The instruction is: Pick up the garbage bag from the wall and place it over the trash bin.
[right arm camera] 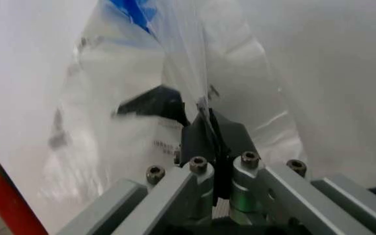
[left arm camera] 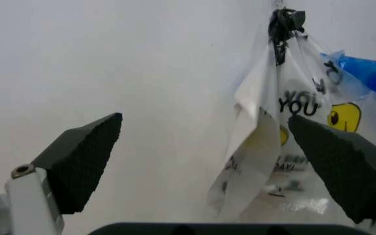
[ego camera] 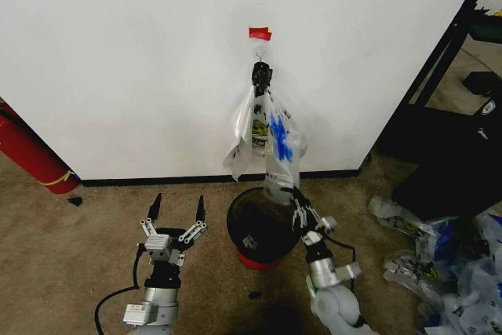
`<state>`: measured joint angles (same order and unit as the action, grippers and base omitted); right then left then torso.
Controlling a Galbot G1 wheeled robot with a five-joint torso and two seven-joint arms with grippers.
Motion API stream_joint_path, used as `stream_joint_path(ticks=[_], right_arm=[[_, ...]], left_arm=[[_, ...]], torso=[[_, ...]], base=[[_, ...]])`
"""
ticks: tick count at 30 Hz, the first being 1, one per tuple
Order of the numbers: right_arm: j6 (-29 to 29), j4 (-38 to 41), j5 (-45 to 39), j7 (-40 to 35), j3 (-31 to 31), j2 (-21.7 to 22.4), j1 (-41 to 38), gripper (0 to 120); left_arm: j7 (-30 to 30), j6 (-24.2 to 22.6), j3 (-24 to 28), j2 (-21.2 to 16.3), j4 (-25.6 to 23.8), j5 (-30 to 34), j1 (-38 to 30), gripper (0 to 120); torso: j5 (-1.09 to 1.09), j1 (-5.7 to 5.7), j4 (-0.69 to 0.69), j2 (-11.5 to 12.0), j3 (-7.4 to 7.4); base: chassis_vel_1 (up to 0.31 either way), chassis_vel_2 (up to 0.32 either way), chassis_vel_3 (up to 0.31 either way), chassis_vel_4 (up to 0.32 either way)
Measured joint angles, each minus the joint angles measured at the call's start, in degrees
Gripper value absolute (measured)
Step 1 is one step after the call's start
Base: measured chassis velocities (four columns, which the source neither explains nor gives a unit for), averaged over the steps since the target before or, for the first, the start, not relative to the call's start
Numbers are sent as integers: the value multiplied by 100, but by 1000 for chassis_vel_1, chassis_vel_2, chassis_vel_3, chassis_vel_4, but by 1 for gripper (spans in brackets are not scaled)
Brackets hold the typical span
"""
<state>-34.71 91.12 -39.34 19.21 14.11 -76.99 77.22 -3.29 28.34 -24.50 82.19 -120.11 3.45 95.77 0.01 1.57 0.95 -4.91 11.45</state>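
- On the wall (ego camera: pixel 141 60), a small hook (ego camera: pixel 260 58) sits just under a strip of red tape (ego camera: pixel 260 34), and plastic bags hang from it in a bunch.
- Among them, the garbage bag (ego camera: pixel 280 147), thin and see-through with blue printed patches, hangs down the right side of the bunch; its lower end reaches the rim of the trash bin (ego camera: pixel 255 225).
- Beside it, toward the robot's left, hangs a clear bag with a yellow smiley face (left arm camera: pixel 286 117) and black lettering.
- Below the hook, the trash bin, black mesh with a red base, stands on the brown carpet (ego camera: pixel 70 264) close to the black baseboard (ego camera: pixel 157 180).
- At the bin's right rim, the right gripper (ego camera: pixel 296 198) has its fingers pressed together on the bottom of the garbage bag; the right wrist view shows the plastic film pinched between the dark fingertips (right arm camera: pixel 201 137).
- Left of the bin, the left gripper (ego camera: pixel 177 205) hovers high over the carpet, pointing at the wall, its fingers spread wide with nothing between them.
- Far right on the floor lies a pile of clear and blue plastic bags (ego camera: pixel 439 256), well apart from the bin.
- At the left edge, a red cylinder (ego camera: pixel 27 151) leans by the wall.
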Motion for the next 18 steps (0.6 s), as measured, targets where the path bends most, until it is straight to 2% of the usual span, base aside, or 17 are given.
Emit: stream_joint_path(ticks=[18], right_arm=[[-810,-308,-22,1041,163,216,387,0]], left_arm=[[0,11,-21,99,75,13,-73,100]], torso=[[0,0,0,0,0]], base=[[0,0,0,0]])
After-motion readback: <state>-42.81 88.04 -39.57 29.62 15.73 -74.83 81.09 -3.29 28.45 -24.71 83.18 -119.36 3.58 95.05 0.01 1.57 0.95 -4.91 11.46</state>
